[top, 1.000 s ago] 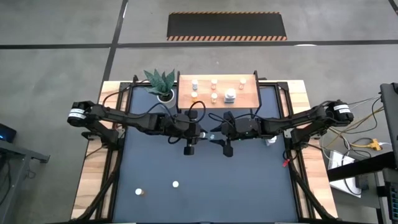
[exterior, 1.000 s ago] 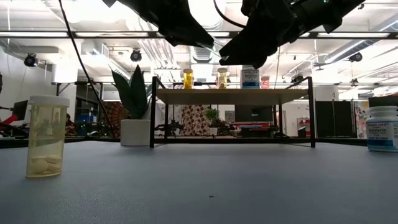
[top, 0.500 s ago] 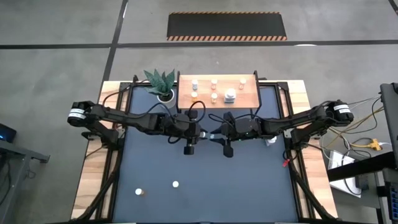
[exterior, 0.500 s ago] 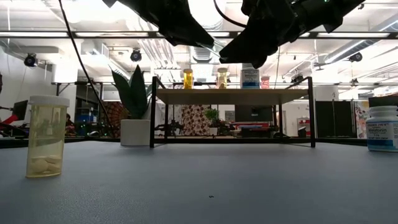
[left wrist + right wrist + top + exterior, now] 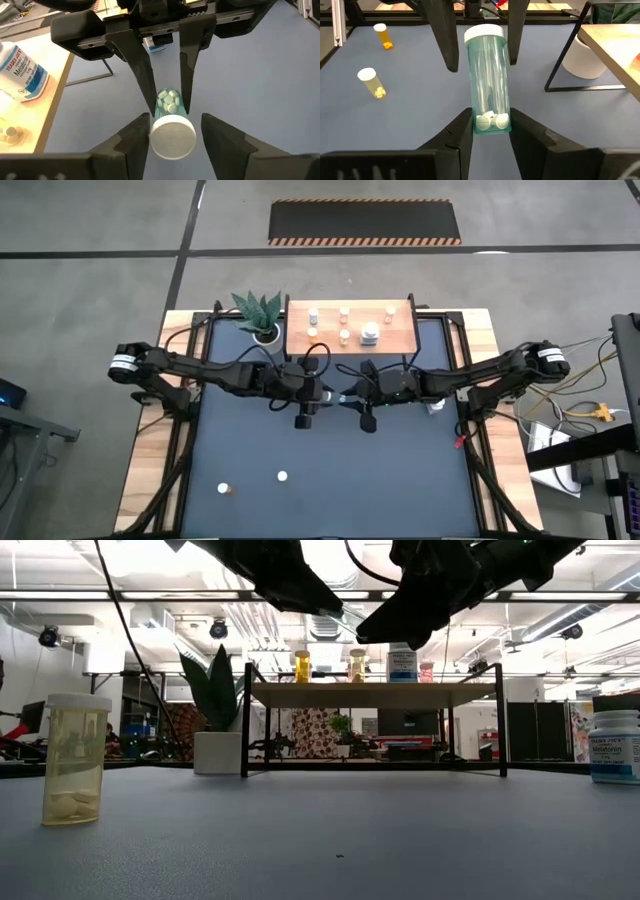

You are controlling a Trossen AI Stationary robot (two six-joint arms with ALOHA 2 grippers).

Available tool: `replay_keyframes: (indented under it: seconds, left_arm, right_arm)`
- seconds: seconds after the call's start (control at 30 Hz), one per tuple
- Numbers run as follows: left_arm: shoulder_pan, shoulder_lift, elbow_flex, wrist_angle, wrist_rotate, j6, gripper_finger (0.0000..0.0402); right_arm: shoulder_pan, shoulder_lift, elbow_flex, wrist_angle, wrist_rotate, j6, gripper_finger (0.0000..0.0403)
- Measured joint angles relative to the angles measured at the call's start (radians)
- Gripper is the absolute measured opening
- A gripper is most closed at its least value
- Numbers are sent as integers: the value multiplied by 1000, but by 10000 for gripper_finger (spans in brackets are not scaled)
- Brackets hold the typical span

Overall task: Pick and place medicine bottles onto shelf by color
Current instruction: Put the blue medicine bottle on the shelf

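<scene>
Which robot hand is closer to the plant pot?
Left. The left gripper sits in front of the shelf, on the plant pot's side; the right gripper is farther along, past the shelf's middle.

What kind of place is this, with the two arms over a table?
Probably a robotics lab or workshop in an industrial hall. The low view shows ceiling strip lights and exposed ducting; from above there is bare concrete floor with a hazard-striped mat, and cables beside the table.
</scene>
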Motion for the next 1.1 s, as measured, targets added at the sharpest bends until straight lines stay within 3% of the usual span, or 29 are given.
replay_keyframes:
  seconds: [0.3,0.5,0.63,0.9,1.1]
  left_arm:
    - [0,-61,-2,-1,0,103,176]
    - [0,-112,-60,43,0,103,176]
    - [0,-117,-150,241,1,97,176]
    - [3,-102,-349,770,2,68,176]
    - [3,-35,-385,1044,9,49,176]
  right_arm:
    - [0,-104,-8,-232,0,3,101]
    - [5,-201,-117,-187,-7,27,100]
    - [5,-233,-249,81,-1,9,100]
    - [7,-105,-474,916,-1,-115,100]
    - [6,20,-486,1144,-1,-181,100]
